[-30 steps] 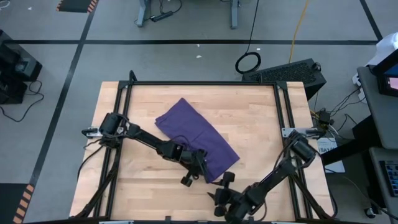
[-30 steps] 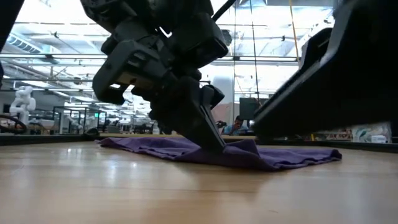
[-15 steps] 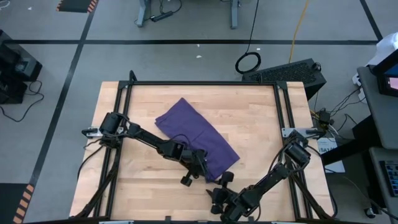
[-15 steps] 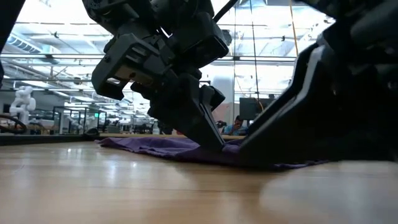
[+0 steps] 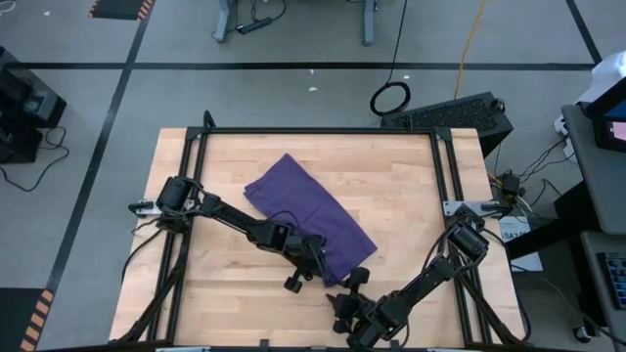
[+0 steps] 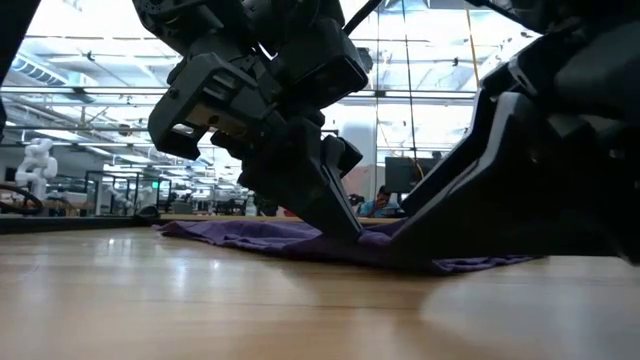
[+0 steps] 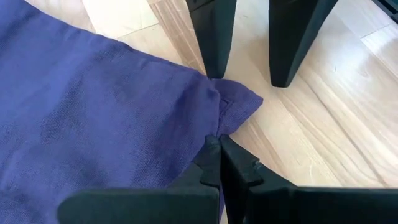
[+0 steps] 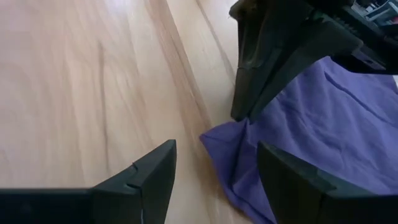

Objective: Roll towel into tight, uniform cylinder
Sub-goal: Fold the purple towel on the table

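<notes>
**Towel corner pinched, rolling not yet begun**

High view: the towel (image 5: 310, 218) lies flat and unrolled on the table (image 5: 391, 176). The left gripper (image 5: 319, 266) sits at its near corner, and the right gripper (image 5: 350, 290) is just beside it.

Low view: no roll is visible in the cloth.

Left wrist view: the fingers (image 7: 211, 163) are closed together, pinching the towel's corner.

Right wrist view: the right gripper's fingers (image 8: 152, 174) stand wide and empty, with the corner just ahead of them. The whole rolling appears left to do.

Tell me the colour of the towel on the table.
The towel is solid purple, unpatterned; the left wrist view shows it best.
</notes>
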Robot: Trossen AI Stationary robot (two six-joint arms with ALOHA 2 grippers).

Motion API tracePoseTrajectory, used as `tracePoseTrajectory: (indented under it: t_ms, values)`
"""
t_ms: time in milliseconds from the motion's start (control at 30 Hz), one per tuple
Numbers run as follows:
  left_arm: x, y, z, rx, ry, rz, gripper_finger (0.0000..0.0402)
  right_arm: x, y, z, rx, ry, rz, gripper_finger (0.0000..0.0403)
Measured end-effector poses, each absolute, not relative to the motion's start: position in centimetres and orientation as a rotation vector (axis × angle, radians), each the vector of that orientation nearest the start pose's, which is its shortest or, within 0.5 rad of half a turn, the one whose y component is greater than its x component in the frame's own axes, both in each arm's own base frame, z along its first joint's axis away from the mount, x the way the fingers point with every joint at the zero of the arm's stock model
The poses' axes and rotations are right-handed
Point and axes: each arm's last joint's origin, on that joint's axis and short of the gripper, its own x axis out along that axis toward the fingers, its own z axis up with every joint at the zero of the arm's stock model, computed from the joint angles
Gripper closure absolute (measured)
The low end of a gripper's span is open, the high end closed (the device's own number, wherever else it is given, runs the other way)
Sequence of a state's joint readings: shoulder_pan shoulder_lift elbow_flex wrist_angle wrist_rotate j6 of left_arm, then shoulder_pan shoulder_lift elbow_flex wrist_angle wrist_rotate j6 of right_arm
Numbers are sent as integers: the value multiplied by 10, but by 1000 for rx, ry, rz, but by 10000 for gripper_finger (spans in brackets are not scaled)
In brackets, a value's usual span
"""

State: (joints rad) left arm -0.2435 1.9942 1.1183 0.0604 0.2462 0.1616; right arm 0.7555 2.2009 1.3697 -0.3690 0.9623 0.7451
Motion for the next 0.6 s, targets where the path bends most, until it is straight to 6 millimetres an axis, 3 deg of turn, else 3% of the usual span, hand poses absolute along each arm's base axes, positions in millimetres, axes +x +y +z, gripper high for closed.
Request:
tracePoseTrajectory:
  t_ms: [300, 600]
  values:
    - [384, -102, 125, 148, 784, -527, 402, 322, 270, 99, -148, 722, -369, 188]
    - [384, -102, 125, 148, 784, -527, 402, 323, 268, 108, -179, 754, -418, 188]
